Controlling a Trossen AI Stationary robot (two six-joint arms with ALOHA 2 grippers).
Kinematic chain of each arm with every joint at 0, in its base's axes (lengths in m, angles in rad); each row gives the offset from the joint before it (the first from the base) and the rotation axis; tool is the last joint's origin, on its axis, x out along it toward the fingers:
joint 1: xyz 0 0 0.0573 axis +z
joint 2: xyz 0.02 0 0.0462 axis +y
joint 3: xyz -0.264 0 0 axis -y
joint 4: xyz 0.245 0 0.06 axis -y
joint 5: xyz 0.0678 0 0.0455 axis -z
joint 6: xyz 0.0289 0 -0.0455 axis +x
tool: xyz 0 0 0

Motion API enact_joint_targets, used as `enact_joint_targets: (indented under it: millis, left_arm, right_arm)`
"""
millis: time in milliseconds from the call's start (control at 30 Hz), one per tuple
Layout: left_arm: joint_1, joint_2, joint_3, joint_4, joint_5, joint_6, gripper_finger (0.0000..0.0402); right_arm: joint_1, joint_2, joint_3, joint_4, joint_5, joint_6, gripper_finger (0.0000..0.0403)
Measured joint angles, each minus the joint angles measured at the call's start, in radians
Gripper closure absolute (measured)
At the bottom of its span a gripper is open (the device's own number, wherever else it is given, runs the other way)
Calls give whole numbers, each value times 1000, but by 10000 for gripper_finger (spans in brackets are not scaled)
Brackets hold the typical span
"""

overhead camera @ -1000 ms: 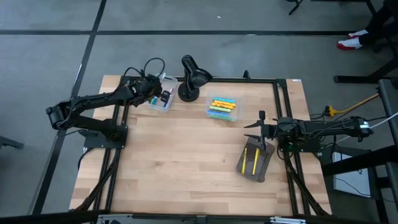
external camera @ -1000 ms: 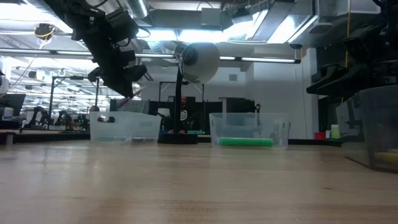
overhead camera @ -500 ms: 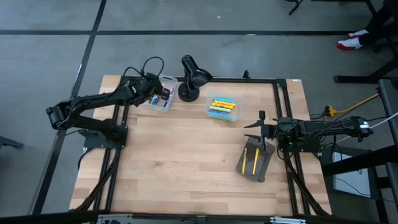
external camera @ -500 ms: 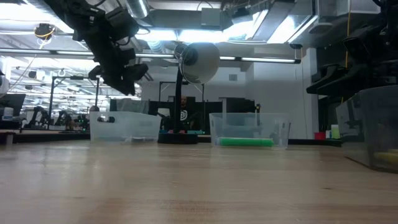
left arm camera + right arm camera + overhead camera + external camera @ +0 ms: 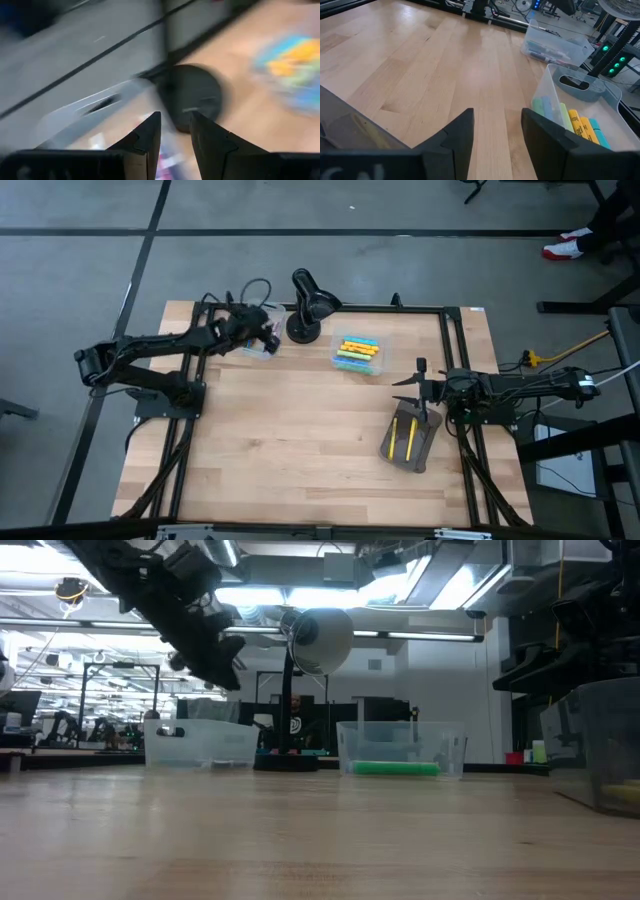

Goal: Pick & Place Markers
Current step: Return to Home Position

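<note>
Left claw [image 5: 263, 332]: is being held up off the light wooden bench [image 5: 300, 450], over the small clear plastic bin [image 5: 250, 347] near the bench's far left corner. In the low view it is being carried well above the bin's rim. Its fingers [image 5: 147, 135] are being kept a narrow gap apart, and nothing is being gripped between them. A few short markers [image 5: 547, 50] are being seen in this bin under the claw; their colours cannot be told for certain. The black desk lamp with a round base [image 5: 305, 320] is being noted just beyond the claw, beside the bin.

Right claw [image 5: 420, 387]: is being held by the right side of the bench, well apart from the left claw. Its fingers [image 5: 457, 135] are being kept wide apart, and nothing is being gripped. The grey see-through bin [image 5: 395, 448] is being seen just beside this claw, toward the bench's near edge. Two yellow markers [image 5: 409, 437] are lying lengthwise in the grey bin.

Ahead of the right claw, between it and the lamp, a second clear plastic bin [image 5: 380, 362] is being noted. Yellow, green, blue and orange markers [image 5: 356, 350] are lying side by side in it. In the low view a green one is being seen through its wall.
</note>
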Motion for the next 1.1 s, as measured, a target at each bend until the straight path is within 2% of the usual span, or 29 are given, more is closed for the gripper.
enact_joint_targets:
  millis: [133,267,433,567,800,1100]
  left_arm:
    - [-79,0,-65,151,144,80,303]
    - [-172,-1,-139,307,221,143,300]
    - [-257,-2,-260,524,271,226,298]
    - [-262,-19,-375,671,272,216,299]
    - [-229,-176,-517,690,388,175,297]
    - [-207,-411,-632,658,390,173,303]
  right_arm:
    - [0,0,0,0,0,0,240]
    - [0,0,0,0,0,0,240]
    - [0,0,0,0,0,0,240]
    - [0,0,0,0,0,0,240]
    - [0,0,0,0,0,0,240]
    - [0,0,0,0,0,0,240]
